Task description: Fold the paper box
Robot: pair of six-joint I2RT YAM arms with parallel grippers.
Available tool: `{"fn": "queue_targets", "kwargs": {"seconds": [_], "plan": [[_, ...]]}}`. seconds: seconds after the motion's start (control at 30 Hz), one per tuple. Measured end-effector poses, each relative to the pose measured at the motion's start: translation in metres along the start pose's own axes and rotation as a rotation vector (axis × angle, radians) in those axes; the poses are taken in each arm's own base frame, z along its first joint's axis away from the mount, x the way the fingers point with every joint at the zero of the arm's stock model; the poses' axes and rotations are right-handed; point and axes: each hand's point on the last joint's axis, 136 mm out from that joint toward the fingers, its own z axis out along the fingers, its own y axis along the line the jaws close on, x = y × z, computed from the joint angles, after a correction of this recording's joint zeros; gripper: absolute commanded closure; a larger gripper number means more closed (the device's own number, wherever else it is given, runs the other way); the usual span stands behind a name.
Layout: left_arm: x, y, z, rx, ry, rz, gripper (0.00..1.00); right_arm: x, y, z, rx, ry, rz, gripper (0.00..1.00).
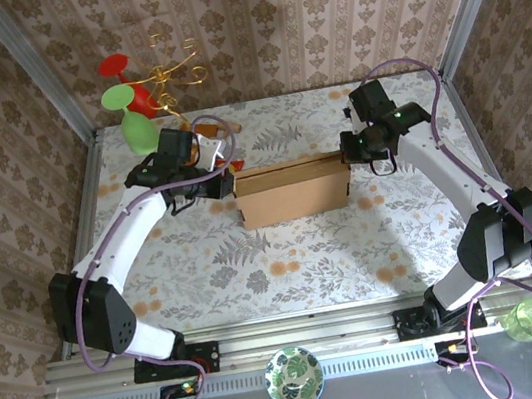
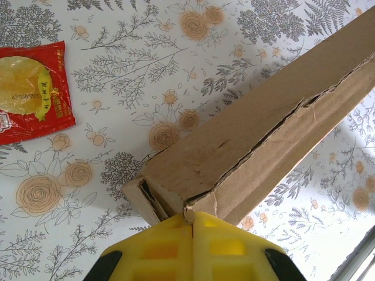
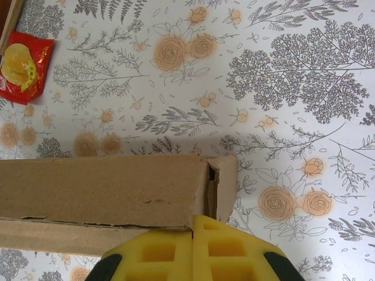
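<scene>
The paper box point(image 1: 293, 193) lies in the middle of the table, a long shallow box of plain brown cardboard with its panels folded up. My left gripper point(image 1: 226, 181) is at its left end. In the left wrist view the yellow fingers are shut at the gripper tip point(image 2: 193, 215), with a corner of the box point(image 2: 246, 134) pinched between them. My right gripper point(image 1: 346, 151) is at the box's right end. In the right wrist view it point(image 3: 193, 219) is shut on the box point(image 3: 99, 187) where the top panel meets the end flap.
A red snack packet point(image 2: 29, 93) point(image 3: 22, 65) lies on the flowered tablecloth beyond the box's left end. Green point(image 1: 138, 129) and red point(image 1: 126, 85) glasses and a gold wire stand point(image 1: 170, 73) are at the back left. A patterned bowl point(image 1: 294, 377) and a green cup point(image 1: 531, 319) sit by the near rail.
</scene>
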Motion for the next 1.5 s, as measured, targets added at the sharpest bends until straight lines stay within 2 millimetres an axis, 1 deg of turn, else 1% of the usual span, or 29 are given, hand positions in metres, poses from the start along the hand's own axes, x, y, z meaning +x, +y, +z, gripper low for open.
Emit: {"fn": "queue_targets", "kwargs": {"seconds": [0.37,0.83,1.5], "plan": [[0.003,0.002,0.005,0.000,-0.002,0.001,1.00,0.000,0.000,0.000,0.000,-0.001,-0.001,1.00],[0.007,0.008,0.001,0.003,-0.004,-0.008,1.00,0.000,0.000,0.001,-0.001,-0.003,-0.002,1.00],[0.014,0.007,0.007,0.023,-0.015,-0.009,1.00,0.001,0.000,0.001,-0.001,-0.002,-0.006,1.00]]}}
